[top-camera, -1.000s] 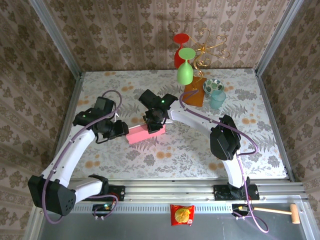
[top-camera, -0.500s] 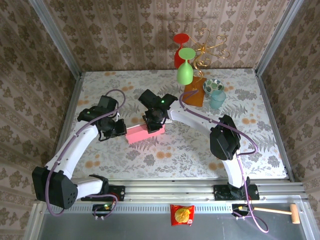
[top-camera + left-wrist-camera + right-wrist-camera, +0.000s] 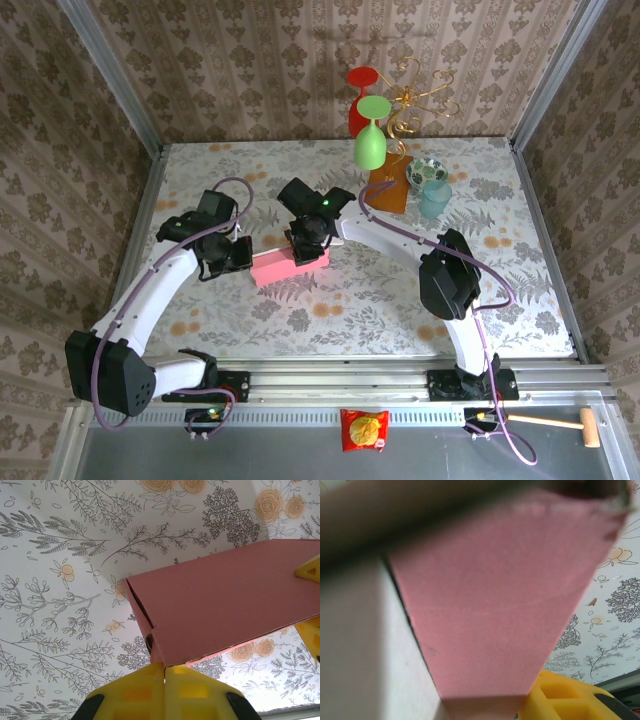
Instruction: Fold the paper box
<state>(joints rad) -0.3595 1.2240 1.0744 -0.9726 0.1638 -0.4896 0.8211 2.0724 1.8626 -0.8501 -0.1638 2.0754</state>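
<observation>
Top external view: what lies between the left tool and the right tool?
The pink thin cardboard paper box lies between the left tool and the right tool. Each tool grips one end of it, as the top view shows.

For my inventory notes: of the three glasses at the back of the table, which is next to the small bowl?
The pale blue-green tumbler, right beside the bowl; the red glass and green glass are further left.
</observation>
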